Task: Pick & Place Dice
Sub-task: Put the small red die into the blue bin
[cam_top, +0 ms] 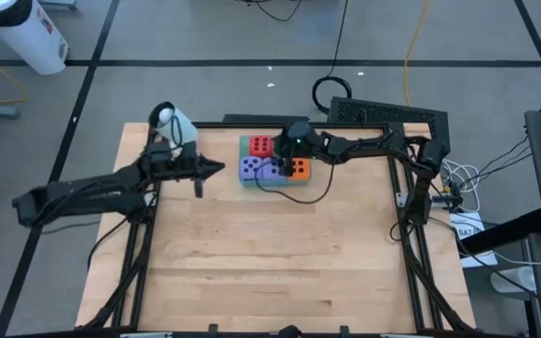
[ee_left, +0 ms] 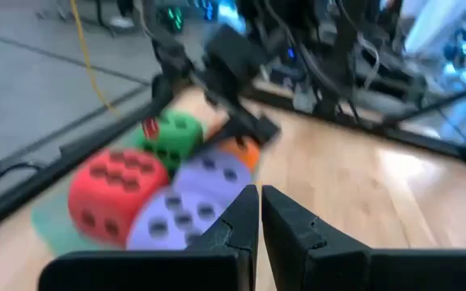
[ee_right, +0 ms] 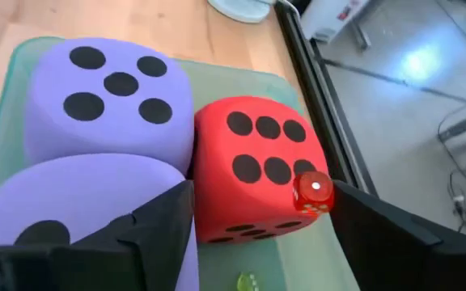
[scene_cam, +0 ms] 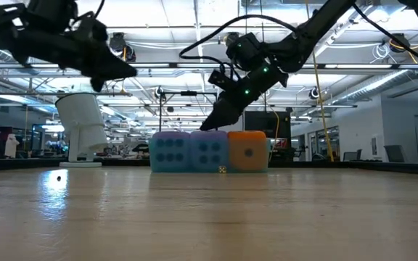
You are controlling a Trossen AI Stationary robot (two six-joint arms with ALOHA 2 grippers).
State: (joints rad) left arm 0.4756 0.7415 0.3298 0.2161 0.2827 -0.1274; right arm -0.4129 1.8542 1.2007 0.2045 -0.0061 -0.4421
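Teal tray: lies at the far middle of the wooden table, carrying the soft dice packed together.

Red die: far left spot on the tray, six pips up in the right wrist view, touching the purple-blue die beside it.

Purple-blue dice, two: one at the near left of the tray, five pips up; the other just beside it toward the middle. In the low view they stand side by side, touching.

Orange die: near right of the tray, against the second purple-blue die; one pip faces the low camera.

Green die: seen clearly only in the left wrist view, behind the red one (the right arm hides it from above).

Small red die: a little hard cube, set against the red die's corner in the right wrist view.

Right gripper: above the tray over the dice, fingers spread wide on either side of the red die, nothing clamped between them.

Left gripper: raised above the table just left of the tray, fingers pressed nearly together, holding nothing.

White cylinder: stands at the table's far left.
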